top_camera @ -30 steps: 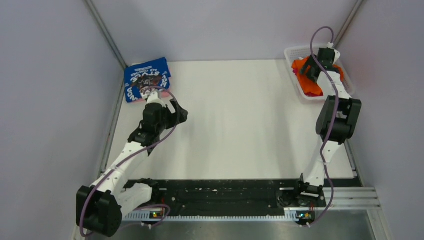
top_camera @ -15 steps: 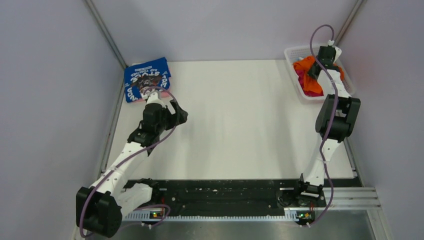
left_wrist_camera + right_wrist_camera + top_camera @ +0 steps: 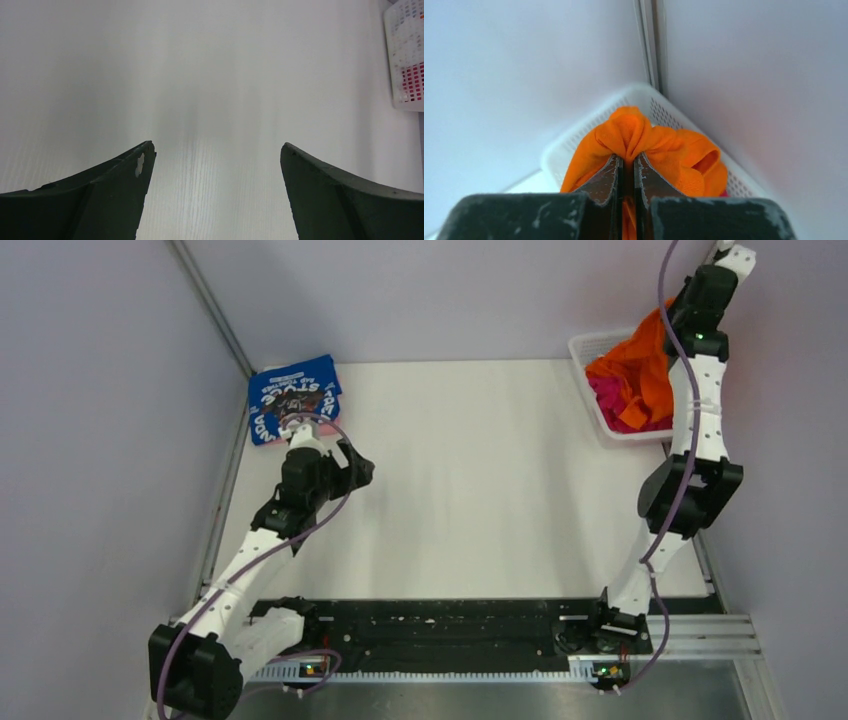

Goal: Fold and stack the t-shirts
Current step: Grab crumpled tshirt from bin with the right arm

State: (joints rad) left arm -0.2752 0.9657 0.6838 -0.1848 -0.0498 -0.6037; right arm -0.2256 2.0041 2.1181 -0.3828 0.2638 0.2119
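Observation:
My right gripper [image 3: 628,159] is shut on a pinch of the bright orange t-shirt [image 3: 659,150], raised high over the white basket [image 3: 592,344] at the back right. The orange t-shirt [image 3: 640,365] hangs from the gripper [image 3: 672,312] down into the basket, and a magenta t-shirt [image 3: 618,405] lies under it. A folded blue t-shirt [image 3: 290,395] with white lettering rests at the table's back left. Just in front of it my left gripper [image 3: 352,468] is open, holding nothing; in the left wrist view its fingers [image 3: 125,175] spread wide over bare table.
The white lattice basket [image 3: 574,145] stands in the back right corner against the walls. It also shows at the right edge of the left wrist view, the basket [image 3: 405,55] with magenta cloth inside. Grey walls close in the table on both sides.
The right gripper closed on the orange t-shirt in the basket and rose up and back, drawing the cloth out. The left arm barely moved.

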